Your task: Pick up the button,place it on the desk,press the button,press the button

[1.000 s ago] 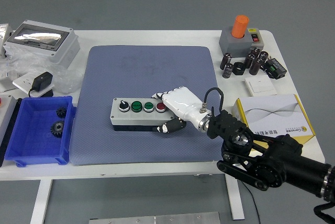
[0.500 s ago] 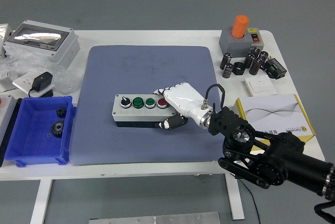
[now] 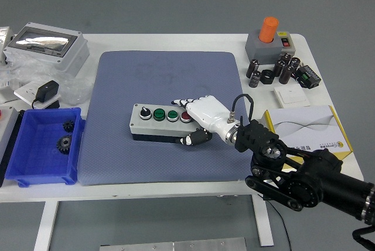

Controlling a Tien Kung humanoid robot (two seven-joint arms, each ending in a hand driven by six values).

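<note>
My right hand (image 3: pixel 196 119) grips the button box (image 3: pixel 161 122) at its right end, fingers over the top, thumb under the front. It's a grey box, black base, with a black knob, two green buttons, one red, on the blue mat (image 3: pixel 117 75).

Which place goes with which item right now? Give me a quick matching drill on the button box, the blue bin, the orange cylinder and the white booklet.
Items:
1. button box
2. blue bin
3. orange cylinder
4. white booklet

Places:
A. far right corner of the table, on a grey base
B. middle of the grey mat, gripped at its right end by the right robot hand
C. right edge of the table, beside the mat
D. left of the mat, with two gears inside

Pairs: 1-B, 2-D, 3-A, 4-C
</note>
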